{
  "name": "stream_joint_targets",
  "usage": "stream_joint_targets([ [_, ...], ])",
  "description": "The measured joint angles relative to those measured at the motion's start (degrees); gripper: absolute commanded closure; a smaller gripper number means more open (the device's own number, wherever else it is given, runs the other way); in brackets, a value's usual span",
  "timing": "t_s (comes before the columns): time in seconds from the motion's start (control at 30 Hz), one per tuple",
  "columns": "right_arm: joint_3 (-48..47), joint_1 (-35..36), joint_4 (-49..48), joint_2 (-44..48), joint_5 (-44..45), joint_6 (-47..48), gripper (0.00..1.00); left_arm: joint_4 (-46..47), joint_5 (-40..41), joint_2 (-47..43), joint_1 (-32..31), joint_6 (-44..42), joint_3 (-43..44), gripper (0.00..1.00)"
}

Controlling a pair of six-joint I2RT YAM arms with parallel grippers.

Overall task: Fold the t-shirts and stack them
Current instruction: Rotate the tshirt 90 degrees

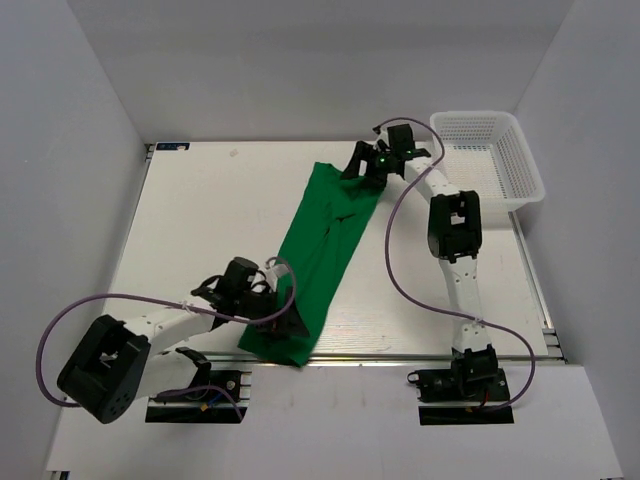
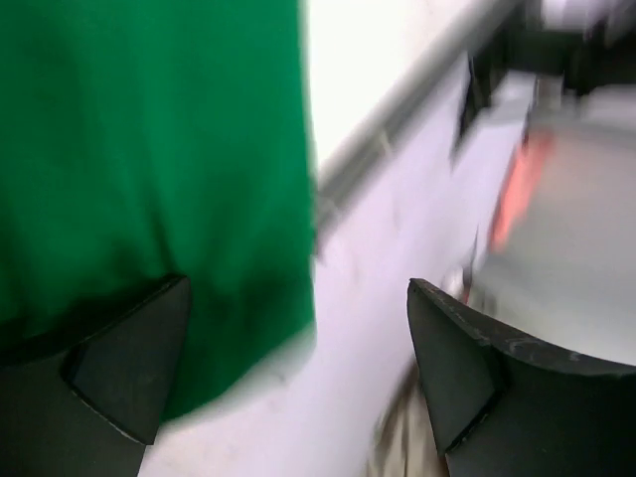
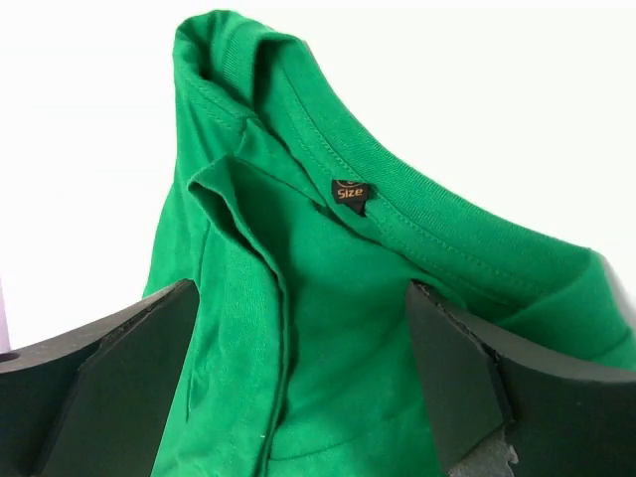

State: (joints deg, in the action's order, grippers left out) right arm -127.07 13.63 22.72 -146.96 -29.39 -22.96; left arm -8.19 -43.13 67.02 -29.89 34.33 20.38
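The green t-shirt [image 1: 322,250] lies folded lengthwise into a long strip that runs diagonally from the table's far middle to its near edge. My right gripper [image 1: 368,165] hovers open over the far end. In the right wrist view the collar and its dark neck label [image 3: 350,192] lie just ahead of the right gripper [image 3: 303,288], whose jaws straddle the fabric without pinching it. My left gripper [image 1: 283,318] is open at the near end. The blurred left wrist view puts the left gripper [image 2: 298,286] across the t-shirt's corner [image 2: 149,159], one finger over cloth, the other over bare table.
A white mesh basket [image 1: 520,160] stands at the table's far right corner, next to the right arm. The table's metal front edge [image 1: 420,355] runs just behind the t-shirt's near end. Purple cables loop beside both arms.
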Motion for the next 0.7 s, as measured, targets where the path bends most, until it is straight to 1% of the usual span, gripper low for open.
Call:
stream_joint_targets([
  [0.1,0.0,2.4,-4.7,-0.7,-1.6,0.3,0.1,-3.2,-2.7,0.3,-6.0,-0.5,2.3,0.0],
  [0.17,0.0,3.7,-6.9,-0.5,-2.0,1.5,0.1,-4.7,-3.4,0.7,-8.5,-2.3,5.7,0.0],
  [0.27,0.0,5.5,-7.7,0.7,-1.6,3.7,0.1,-7.3,-2.2,1.5,-10.2,-6.2,13.4,0.0],
  [0.33,0.0,6.1,-7.0,2.4,0.2,5.3,0.1,-9.7,0.9,1.4,-10.4,-8.9,18.5,0.0],
  [0.43,1.5,6.8,-3.5,7.5,4.7,7.4,0.1,-13.0,9.0,-0.5,-10.4,-11.7,23.3,0.0],
  [0.53,7.0,7.9,0.0,16.6,10.6,8.5,0.1,-17.1,20.9,-5.1,-9.9,-11.2,23.9,0.0],
  [0.6,14.6,8.9,0.4,23.9,12.5,8.5,0.1,-19.0,29.0,-8.7,-9.6,-9.1,23.5,0.0],
  [0.7,27.8,11.5,-0.1,33.1,14.3,7.8,0.1,-20.8,39.0,-12.9,-9.2,-5.1,22.4,0.0],
])
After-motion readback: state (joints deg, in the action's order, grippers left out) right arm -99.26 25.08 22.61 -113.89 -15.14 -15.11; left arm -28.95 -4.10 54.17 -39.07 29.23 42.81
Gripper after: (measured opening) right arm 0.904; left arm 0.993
